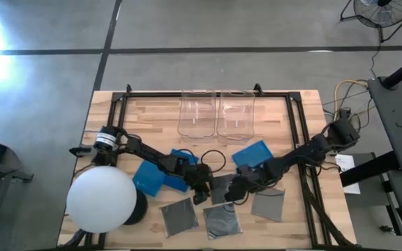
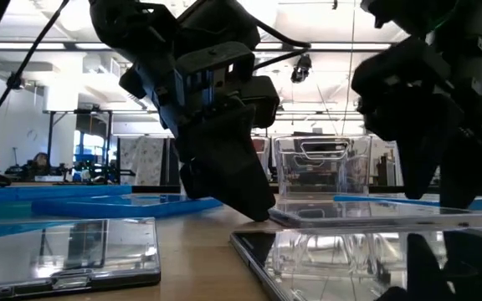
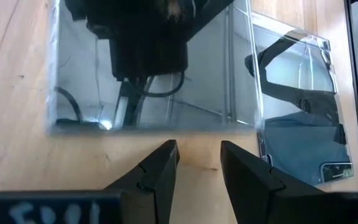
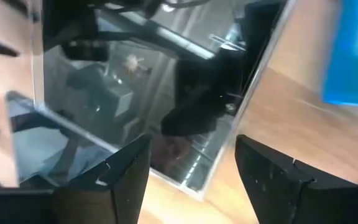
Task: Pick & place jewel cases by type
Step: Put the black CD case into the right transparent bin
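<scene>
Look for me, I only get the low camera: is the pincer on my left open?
Observer: Yes. The left wrist view shows the left pincer open, with nothing between its fingers.
Operator: What is it pointing at?
Observer: A dark jewel case lying flat just ahead of it.
Operator: Where's the other one?
Observer: From above, the right pincer sits at that case's other side, and it is open too.

Three blue jewel cases point(image 1: 259, 153), four grey jewel cases point(image 1: 179, 216).
</scene>
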